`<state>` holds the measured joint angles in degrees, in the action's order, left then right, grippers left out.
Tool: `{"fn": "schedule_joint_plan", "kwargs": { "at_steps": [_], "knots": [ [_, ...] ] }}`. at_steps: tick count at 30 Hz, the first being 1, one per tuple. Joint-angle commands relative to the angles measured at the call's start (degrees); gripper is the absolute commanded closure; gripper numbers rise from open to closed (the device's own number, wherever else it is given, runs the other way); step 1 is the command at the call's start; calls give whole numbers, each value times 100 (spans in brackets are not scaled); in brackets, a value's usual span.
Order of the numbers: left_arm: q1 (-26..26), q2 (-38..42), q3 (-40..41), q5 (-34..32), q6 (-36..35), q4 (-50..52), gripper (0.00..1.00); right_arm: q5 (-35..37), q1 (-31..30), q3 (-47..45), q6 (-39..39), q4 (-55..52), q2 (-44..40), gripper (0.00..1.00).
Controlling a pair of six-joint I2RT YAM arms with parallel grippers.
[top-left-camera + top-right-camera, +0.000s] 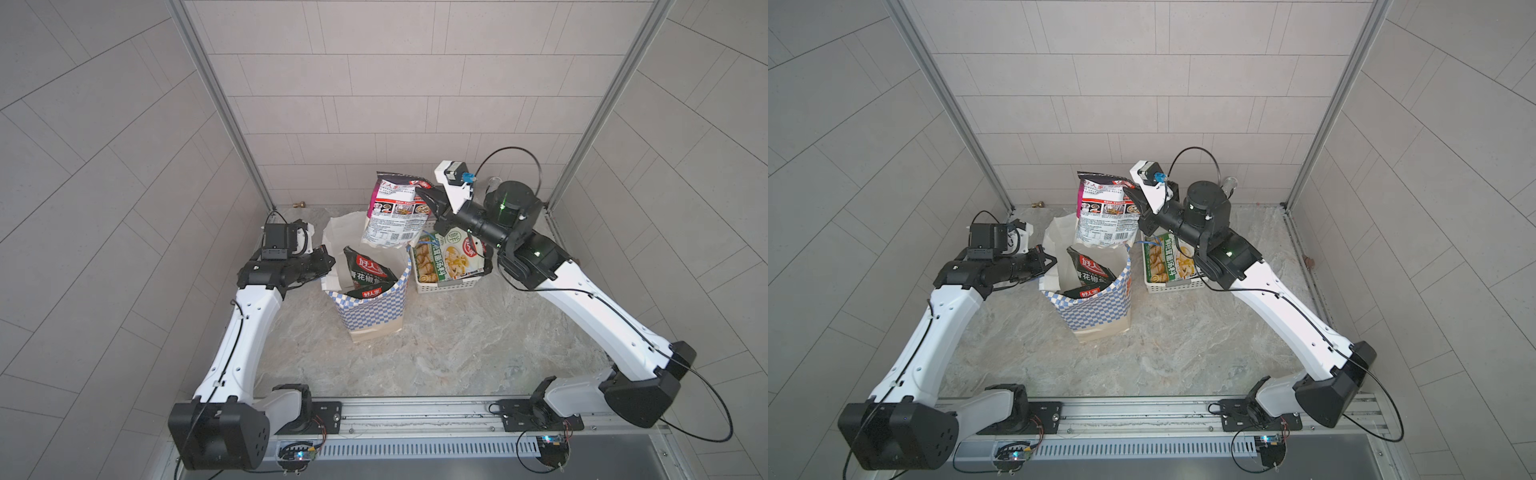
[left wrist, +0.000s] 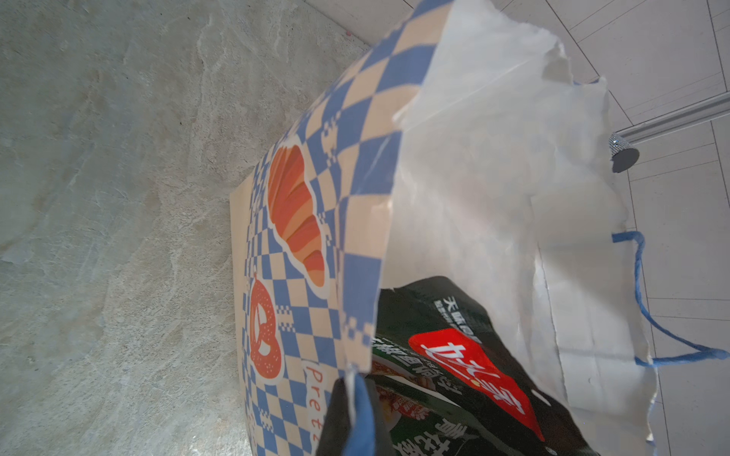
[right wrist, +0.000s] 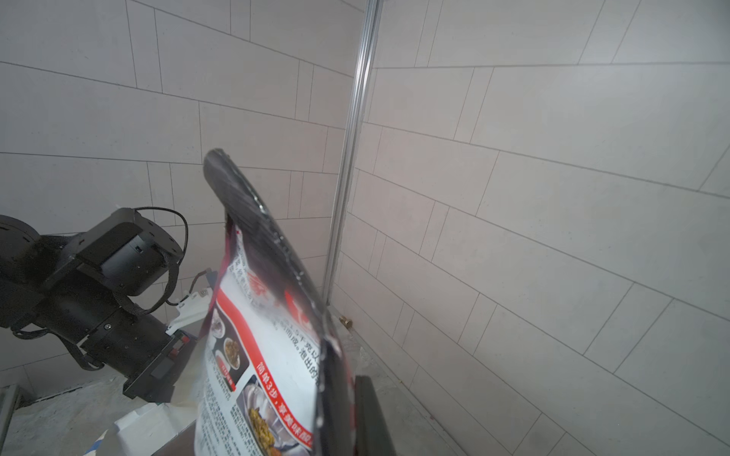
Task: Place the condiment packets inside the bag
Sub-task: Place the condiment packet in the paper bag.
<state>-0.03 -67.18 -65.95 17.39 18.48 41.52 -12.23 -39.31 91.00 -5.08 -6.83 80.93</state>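
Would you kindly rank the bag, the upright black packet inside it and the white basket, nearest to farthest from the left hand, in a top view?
1. bag: the left hand pinches its rim.
2. upright black packet: inside the bag.
3. white basket: beyond the bag, on the robot's right.

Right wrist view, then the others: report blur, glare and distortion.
Right wrist view: the held packet is close and soft, its print smeared, with glare along its dark top seal; the wall tiles are sharper. Left wrist view: the bag has a washed-out white lining, while the print on the black packet is readable. Both top views: tile lines bow toward the edges; light is even, shadows faint.
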Motion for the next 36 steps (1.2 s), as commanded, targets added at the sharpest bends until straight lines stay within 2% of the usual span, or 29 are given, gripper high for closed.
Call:
{"fn": "schedule_joint_plan", "kwargs": {
  "at_steps": [1, 7, 11, 19, 25, 30, 36],
  "knots": [
    [-32, -15, 30, 90, -42, 47, 100, -58, -55, 346, 496, 629, 74, 100],
    [-32, -15, 17, 98, -41, 49, 100, 53, -146, 460, 601, 613, 536, 100],
    [-31, -7, 20, 95, -61, 49, 100, -148, -172, 293, 460, 533, 749, 100],
    [-32, -13, -3, 87, -73, 76, 100, -1204, -182, -355, -303, 50, 637, 100],
    [-32, 1, 17, 75, -72, 71, 100, -2320, -271, -98, -1034, -1184, 711, 100],
    [-32, -14, 8, 85, -68, 69, 100, -2369, -481, 53, -1504, -1872, 910, 100],
    [-32, -23, 21, 85, -58, 62, 100, -1838, -769, 280, -2014, -2129, 1413, 100]
  ]
}}
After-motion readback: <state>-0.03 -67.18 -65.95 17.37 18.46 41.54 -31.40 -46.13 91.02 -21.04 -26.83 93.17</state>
